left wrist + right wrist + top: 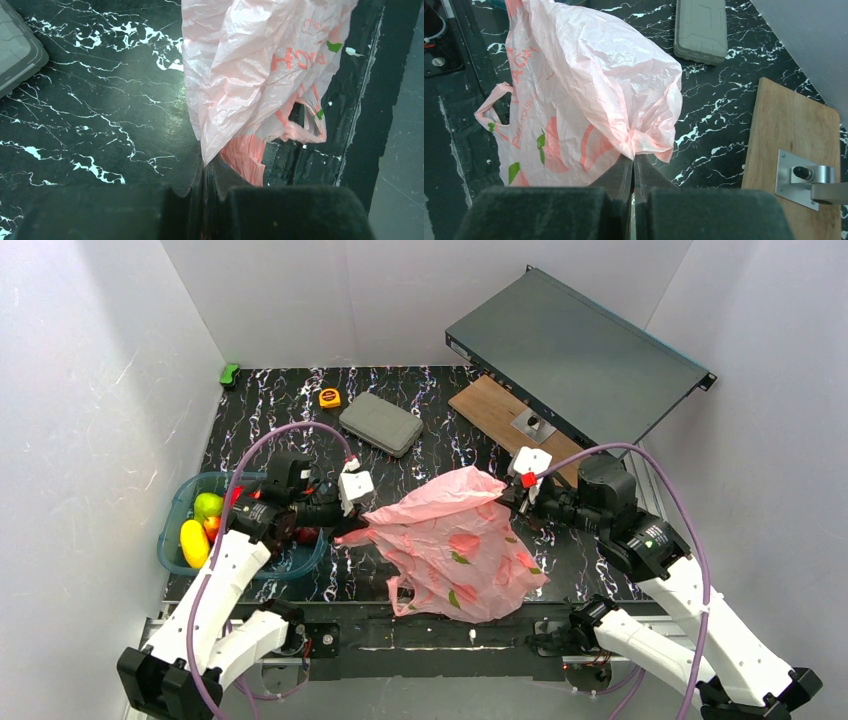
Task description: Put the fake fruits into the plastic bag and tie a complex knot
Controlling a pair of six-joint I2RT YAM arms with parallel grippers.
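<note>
- Top external view: plastic bag lies mid-table, pulled taut btwn both grippers. Its held edge runs left-right, rising a bit toward the far right, and the rest drapes down toward the near edge.
- Left gripper is pinched tight on the bag's left corner; the left wrist cam shows the jaws together w/ pink film caught btwn them.
- Right gripper is clamped on a bunched corner at the far right. The right wrist cam shows the same: jaws together, film gathered at the tips.
- Handle loop sits at the bag's near left corner by the table's front rail, well apart from both grippers. So the mouth prob. faces left, toward the fruit.
- Fake fruits are in the teal tub, left of the bag and just beside the left arm. Bag looks flat; can't tell if any fruit is inside.
- Left arm is nearer the fruit, so it'd have to let go of its corner to fetch any.
- Further out: grey case and tape measure behind the bag, wooden board far right. None blocks the tub-to-bag path.
</note>
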